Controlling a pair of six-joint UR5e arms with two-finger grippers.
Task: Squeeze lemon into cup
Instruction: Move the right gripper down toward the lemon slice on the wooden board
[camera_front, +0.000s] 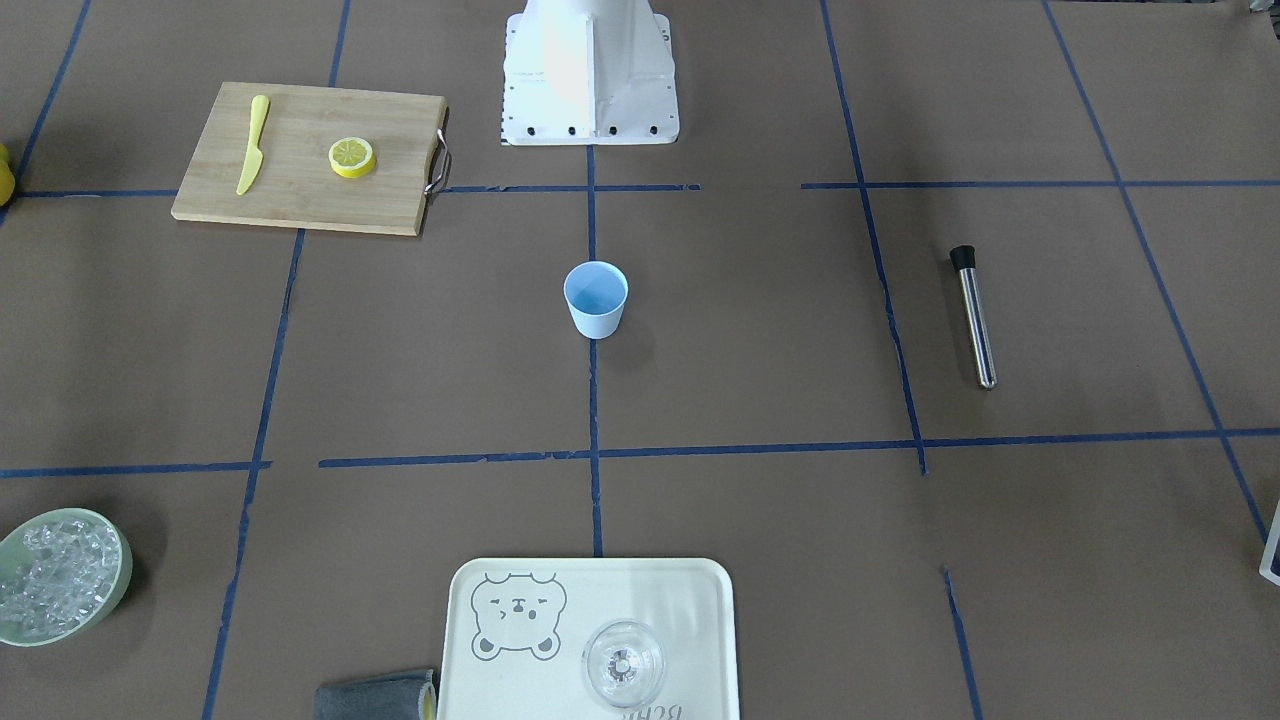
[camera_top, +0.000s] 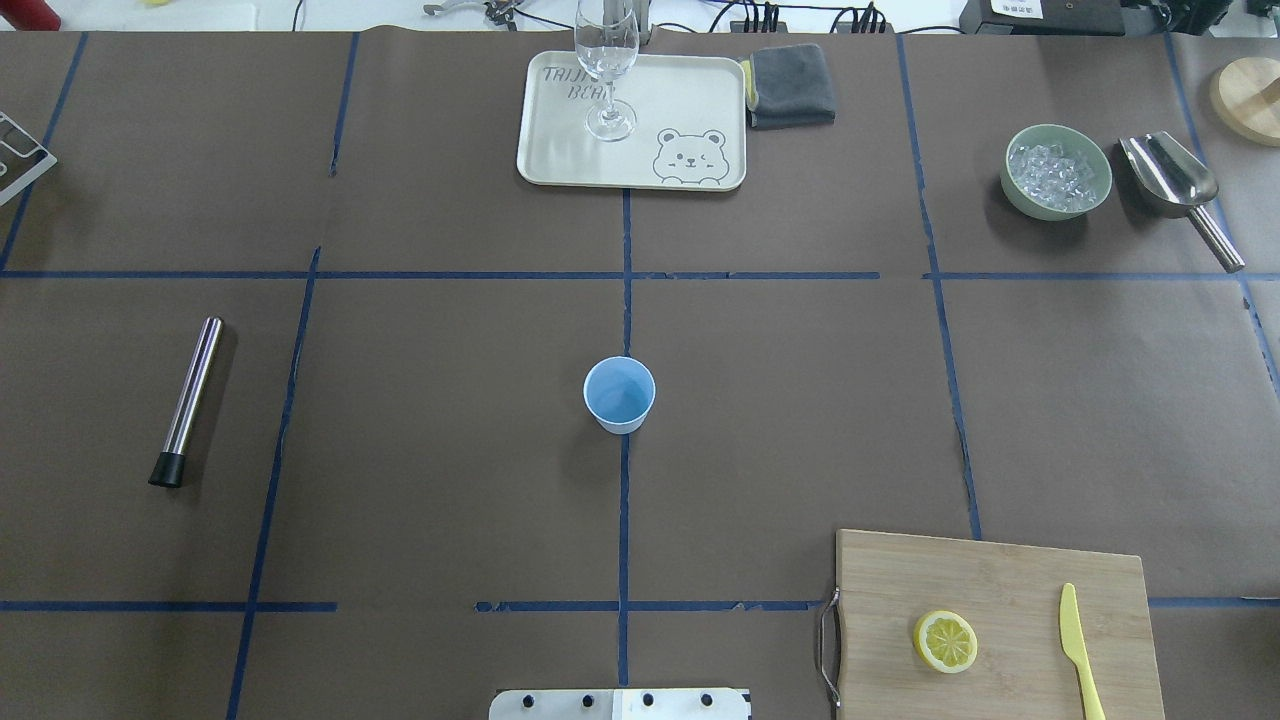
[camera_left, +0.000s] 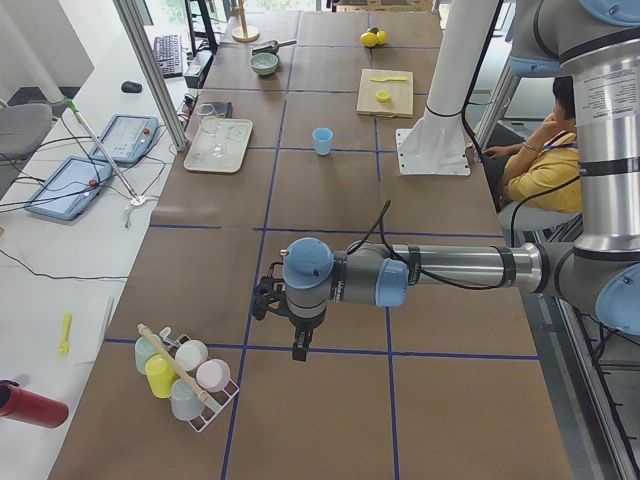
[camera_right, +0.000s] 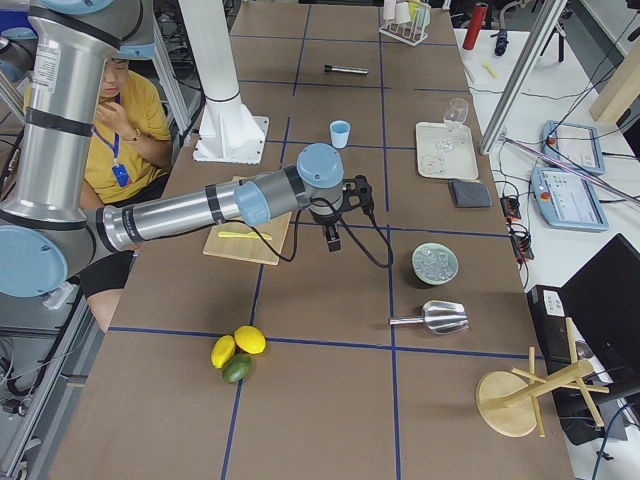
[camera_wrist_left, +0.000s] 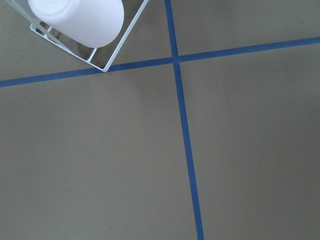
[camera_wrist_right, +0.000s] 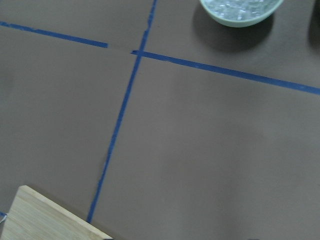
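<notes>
The lemon slice (camera_front: 352, 157) lies on a wooden cutting board (camera_front: 300, 200), face up; it also shows in the overhead view (camera_top: 945, 641). The light-blue cup (camera_front: 596, 299) stands upright at the table's middle (camera_top: 619, 394). Neither gripper shows in the overhead or front views. My left gripper (camera_left: 296, 345) hangs over the table's far left end, near a rack of cups (camera_left: 185, 375). My right gripper (camera_right: 333, 240) hangs over the table beside the cutting board (camera_right: 225, 248). The right one is open; I cannot tell whether the left one is open or shut.
A yellow knife (camera_top: 1080, 650) lies on the board. A steel muddler (camera_top: 186, 400) lies at the left. A tray (camera_top: 560, 165) with a stemmed glass (camera_top: 607, 70), a grey cloth (camera_top: 792, 85), a bowl of ice (camera_top: 1057, 172) and a scoop (camera_top: 1175, 185) stand at the far side.
</notes>
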